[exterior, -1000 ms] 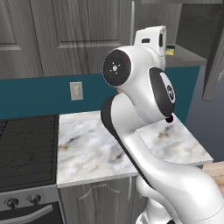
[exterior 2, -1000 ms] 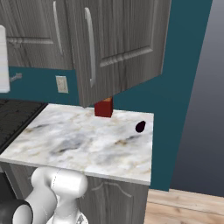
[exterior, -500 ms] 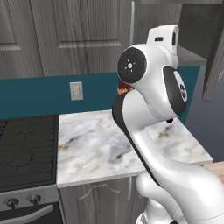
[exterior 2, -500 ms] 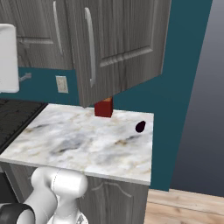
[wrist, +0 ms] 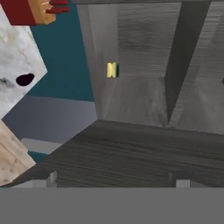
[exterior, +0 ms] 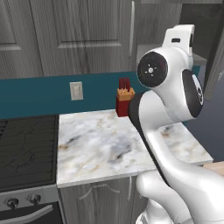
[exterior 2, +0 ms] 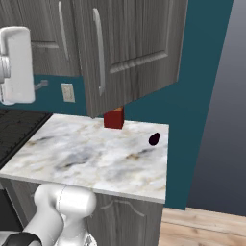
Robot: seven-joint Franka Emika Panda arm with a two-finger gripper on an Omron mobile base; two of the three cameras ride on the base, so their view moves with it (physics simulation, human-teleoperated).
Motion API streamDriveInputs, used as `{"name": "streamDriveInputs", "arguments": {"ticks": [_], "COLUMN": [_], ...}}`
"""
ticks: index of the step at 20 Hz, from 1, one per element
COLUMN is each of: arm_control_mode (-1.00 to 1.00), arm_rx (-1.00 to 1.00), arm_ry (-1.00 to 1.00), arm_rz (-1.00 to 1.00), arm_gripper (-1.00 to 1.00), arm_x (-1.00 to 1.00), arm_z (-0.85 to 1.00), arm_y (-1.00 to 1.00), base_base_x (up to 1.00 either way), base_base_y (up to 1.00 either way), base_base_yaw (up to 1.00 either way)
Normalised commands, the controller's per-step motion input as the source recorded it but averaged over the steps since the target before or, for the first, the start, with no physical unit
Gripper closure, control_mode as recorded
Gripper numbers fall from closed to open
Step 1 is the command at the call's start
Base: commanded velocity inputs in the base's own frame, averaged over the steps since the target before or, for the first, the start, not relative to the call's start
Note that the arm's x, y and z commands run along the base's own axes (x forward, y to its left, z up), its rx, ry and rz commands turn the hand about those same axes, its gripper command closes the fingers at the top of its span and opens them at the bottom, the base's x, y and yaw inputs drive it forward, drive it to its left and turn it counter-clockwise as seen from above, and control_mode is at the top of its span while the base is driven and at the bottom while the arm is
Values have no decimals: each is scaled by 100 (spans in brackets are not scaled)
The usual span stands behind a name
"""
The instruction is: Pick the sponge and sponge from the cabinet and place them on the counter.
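Red knife block (exterior: 124, 103), black stovetop (exterior: 27, 144)

The white robot arm (exterior: 175, 144) rises from the lower right of the left base view, bends through a thick elbow in the middle right, and reaches up towards the upper right corner. A round dark joint cap faces the camera at the upper middle right, with a larger dark oval joint just right of it. A boxy white wrist section sits at the very top. In the right base view, a white block of the arm shows at the upper left edge, and the rounded white base fills the lower left corner. In the hand view, the gripper (wrist: 114, 183) has its two finger tips set wide apart at the bottom, holding nothing.
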Motion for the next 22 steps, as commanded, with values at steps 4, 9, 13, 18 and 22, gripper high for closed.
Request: {"name": "streamDriveInputs", "arguments": {"ticks": [4, 9, 13, 18, 22], "arm_control_mode": [-100, -100, -100, -100, -100], "arm_rx": [0, 0, 0, 0, 0], "arm_ry": [-2, 0, 0, 0, 0], "arm_rz": [0, -3, -9, -9, -6], "arm_gripper": [-100, -100, -100, -100, -100], "arm_x": [4, 1, 0, 2, 21], "arm_z": [0, 0, 0, 0, 0], "arm_y": [-15, -21, -25, -20, 0], "base_base_x": [0, 0, 0, 0, 0], "base_base_y": [0, 0, 0, 0, 0], "base_base_yaw": [0, 0, 0, 0, 0]}}
